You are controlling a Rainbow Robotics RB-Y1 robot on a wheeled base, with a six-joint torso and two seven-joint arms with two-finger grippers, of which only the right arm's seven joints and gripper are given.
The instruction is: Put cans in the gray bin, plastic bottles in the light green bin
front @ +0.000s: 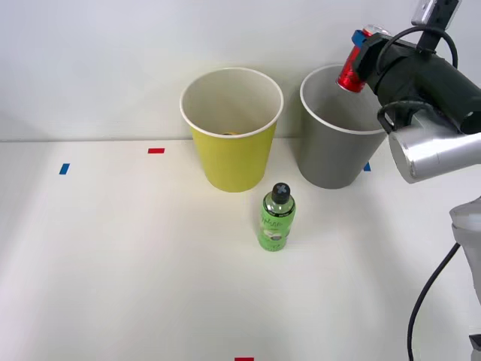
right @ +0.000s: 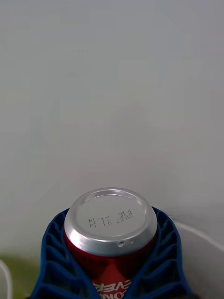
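A: Right gripper (front: 359, 62) clamped on the can (front: 352, 74), blue ribbed fingers (right: 51, 261) wrapped round both sides, silver end (right: 110, 217) poking out past the tips.

B: Held where?

A: Up above the gray bin (front: 331, 150), over the far right part of the rim, tilted. Bin mouth directly below the gripper and a little to its left.

B: Ready to drop, then?

A: Looks close, judging by position alone. Not centred, though. Released here, could clip the white rim and bounce off toward the wall or the table.

B: Cause?

A: Can tilted and sitting near the rim rather than over the middle of the opening. Tapered bin too, light-looking, so a knock from the arm or a rim hit might tip it.

B: Anything else at risk?

A: Light green bin (front: 231, 128) just left of the gray one, well clear of the gripper, so a wrong-bin drop seems unlikely. Bottle (front: 276, 218) upright on the table (front: 113, 263), in front of the two bins, below and left of the gripper, untouched.

B: Later trouble there?

A: Possibly. Standing close to both bins, so a low reach for it might brush a wall. Small and upright, easy to topple with one finger landing first.
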